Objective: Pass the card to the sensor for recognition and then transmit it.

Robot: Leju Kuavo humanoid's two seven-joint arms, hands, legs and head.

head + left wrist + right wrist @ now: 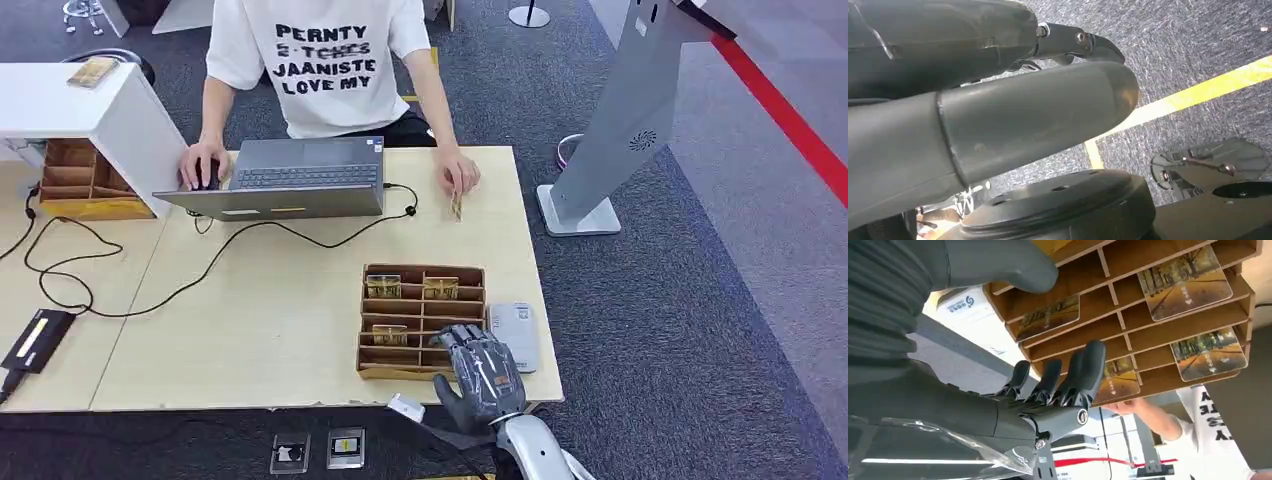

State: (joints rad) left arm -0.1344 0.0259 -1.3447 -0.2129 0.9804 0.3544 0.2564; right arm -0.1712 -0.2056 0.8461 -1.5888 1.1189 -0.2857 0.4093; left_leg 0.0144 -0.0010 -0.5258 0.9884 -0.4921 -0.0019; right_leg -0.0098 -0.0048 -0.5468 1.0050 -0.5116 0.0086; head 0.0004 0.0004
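Right hand (482, 372) hovering over near right corner of wooden card tray (372, 345), fingers (1083, 371) apart, holding nothing. Nearest card (390, 334) standing just beyond and left of hand, long axis crosswise. Grey card reader (515, 335) lying beside tray. Left hand (998, 110) hanging low; grip unclear.

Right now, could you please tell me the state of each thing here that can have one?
Right hand: fingers apart, empty, over the card rack's near edge.
Left hand: hanging by the floor; grip unclear.
Card rack: some slots hold cards, others bare.
Laptop: open.
Person's hand: holding a card on the table.
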